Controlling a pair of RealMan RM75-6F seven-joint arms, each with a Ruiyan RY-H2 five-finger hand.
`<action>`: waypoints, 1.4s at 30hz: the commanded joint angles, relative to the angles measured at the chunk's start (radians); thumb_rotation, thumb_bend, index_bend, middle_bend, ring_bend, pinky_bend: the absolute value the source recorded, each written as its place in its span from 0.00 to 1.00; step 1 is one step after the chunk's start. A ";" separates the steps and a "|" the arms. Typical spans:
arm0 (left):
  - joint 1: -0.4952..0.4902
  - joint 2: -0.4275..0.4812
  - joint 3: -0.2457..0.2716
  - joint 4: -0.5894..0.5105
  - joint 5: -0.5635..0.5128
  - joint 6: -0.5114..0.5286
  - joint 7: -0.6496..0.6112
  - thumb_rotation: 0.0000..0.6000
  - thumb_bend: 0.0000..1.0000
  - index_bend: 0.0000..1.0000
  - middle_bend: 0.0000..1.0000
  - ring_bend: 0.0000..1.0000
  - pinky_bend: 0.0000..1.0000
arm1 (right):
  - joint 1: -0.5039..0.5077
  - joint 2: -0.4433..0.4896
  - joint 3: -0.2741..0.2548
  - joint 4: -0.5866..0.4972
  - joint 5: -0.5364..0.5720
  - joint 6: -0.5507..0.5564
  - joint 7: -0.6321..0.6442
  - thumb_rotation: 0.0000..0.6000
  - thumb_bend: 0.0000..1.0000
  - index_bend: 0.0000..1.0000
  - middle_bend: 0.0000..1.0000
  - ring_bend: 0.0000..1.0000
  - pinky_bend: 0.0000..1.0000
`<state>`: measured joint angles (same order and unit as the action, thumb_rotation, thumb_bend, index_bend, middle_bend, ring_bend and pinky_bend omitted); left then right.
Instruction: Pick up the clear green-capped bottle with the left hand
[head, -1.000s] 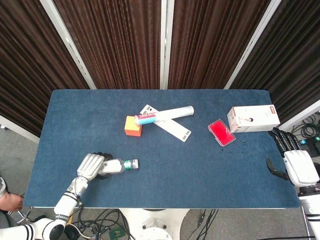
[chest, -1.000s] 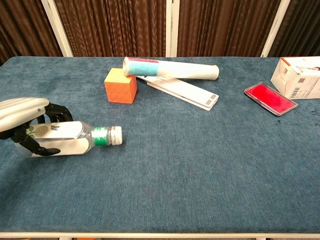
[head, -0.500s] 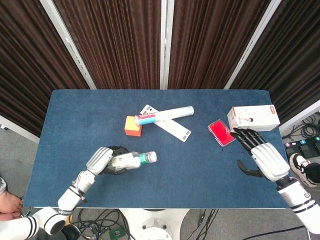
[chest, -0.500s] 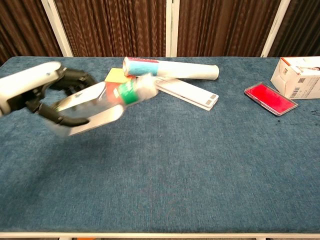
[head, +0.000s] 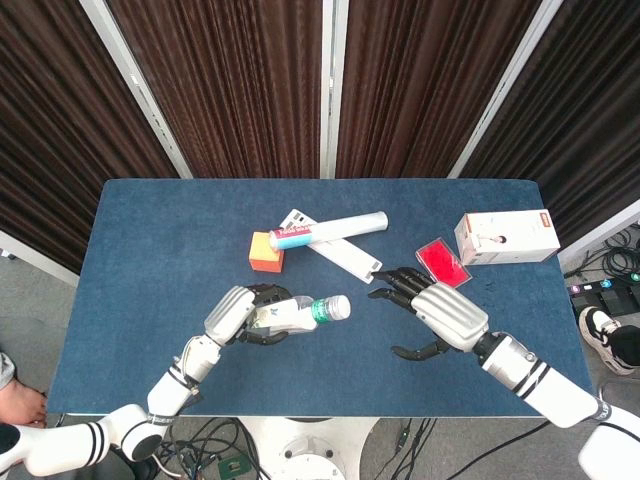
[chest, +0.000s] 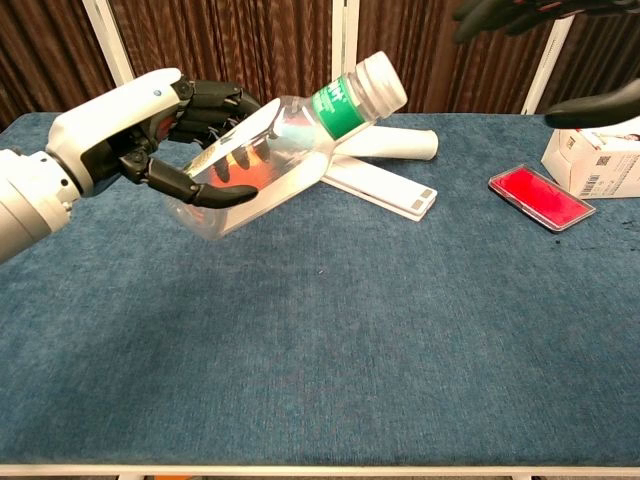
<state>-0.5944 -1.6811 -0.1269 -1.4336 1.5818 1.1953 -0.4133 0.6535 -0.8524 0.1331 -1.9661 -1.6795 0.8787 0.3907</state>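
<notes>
Left hand (chest: 150, 135) grips the tilted bottle (chest: 285, 150) above the table (chest: 400, 330).

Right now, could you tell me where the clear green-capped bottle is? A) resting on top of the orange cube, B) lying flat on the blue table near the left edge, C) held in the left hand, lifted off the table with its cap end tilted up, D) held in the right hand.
C: the left hand grips the bottle around its body, clear of the table, cap tilted upward, while the right hand holds nothing.
</notes>
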 joint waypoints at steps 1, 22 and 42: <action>-0.001 -0.003 -0.001 -0.011 -0.010 0.002 0.010 1.00 0.45 0.49 0.52 0.42 0.48 | 0.015 -0.011 0.004 -0.004 0.019 -0.013 -0.009 0.80 0.19 0.18 0.00 0.00 0.00; -0.008 -0.012 0.021 -0.012 -0.030 -0.002 0.030 1.00 0.45 0.49 0.52 0.42 0.48 | 0.106 -0.087 -0.004 0.023 0.128 -0.129 -0.054 0.80 0.20 0.18 0.00 0.00 0.00; -0.015 -0.018 0.029 -0.006 -0.034 -0.003 0.035 1.00 0.45 0.49 0.51 0.42 0.48 | 0.133 -0.092 -0.009 0.008 0.117 -0.117 -0.051 0.80 0.20 0.18 0.00 0.00 0.00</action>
<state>-0.6092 -1.6995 -0.0985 -1.4402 1.5482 1.1924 -0.3788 0.7852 -0.9459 0.1250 -1.9558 -1.5597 0.7607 0.3387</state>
